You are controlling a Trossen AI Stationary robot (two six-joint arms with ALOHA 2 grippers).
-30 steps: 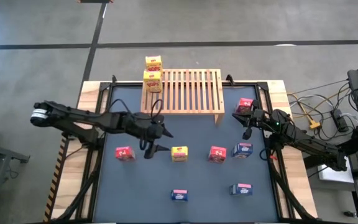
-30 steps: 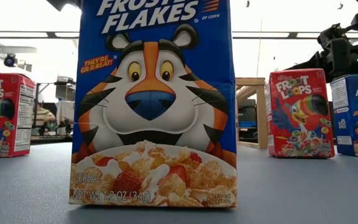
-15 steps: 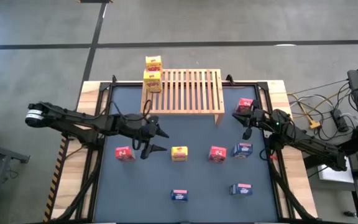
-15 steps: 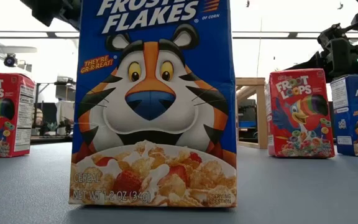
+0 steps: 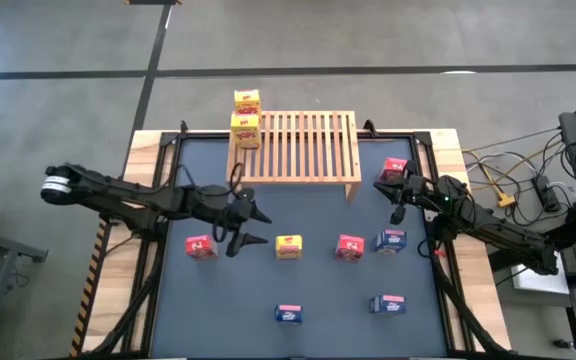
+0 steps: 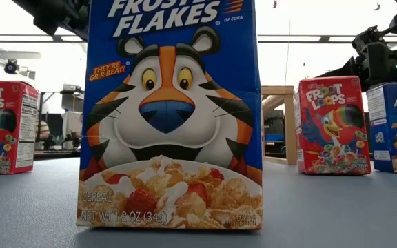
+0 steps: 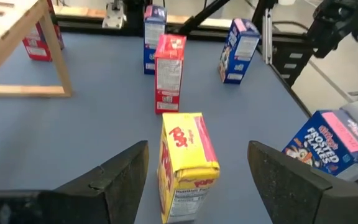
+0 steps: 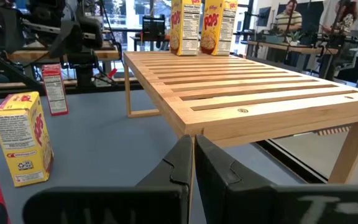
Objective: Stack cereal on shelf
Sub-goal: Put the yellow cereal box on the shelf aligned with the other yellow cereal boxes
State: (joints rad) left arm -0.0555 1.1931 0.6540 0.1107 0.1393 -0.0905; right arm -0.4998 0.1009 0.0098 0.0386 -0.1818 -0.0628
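My left jaws (image 5: 248,226) stand partly open and empty, low over the counter (image 5: 268,290), with a yellow cereal box (image 7: 185,163) upright just ahead of the two fingers (image 7: 117,180), not yet between them. From above, that yellow box (image 5: 288,246) stands in the middle row, with a red box (image 5: 200,246) to its left and another red box (image 5: 349,247) to its right, a blue box (image 5: 390,241) just beyond that.

My right jaws (image 8: 192,163) are pressed together with nothing between them. The right gripper (image 5: 396,190) hangs near the shelf's right leg, close to a third red box (image 5: 394,168) at the counter's right edge.

The shelf (image 5: 303,150) sits at the far side of the counter, its slatted top mostly bare. Two yellow boxes are at its left end: one (image 5: 245,130) on the slats, the other (image 5: 247,100) just behind it at the far edge. In the right wrist view they stand side by side on the far end of the rack (image 8: 199,26).

Two more blue boxes stand near the front edge, one in the middle (image 5: 288,314) and one to the right (image 5: 388,304). The middle one fills the low view (image 6: 171,114).

People (image 8: 289,22) show in the room behind.
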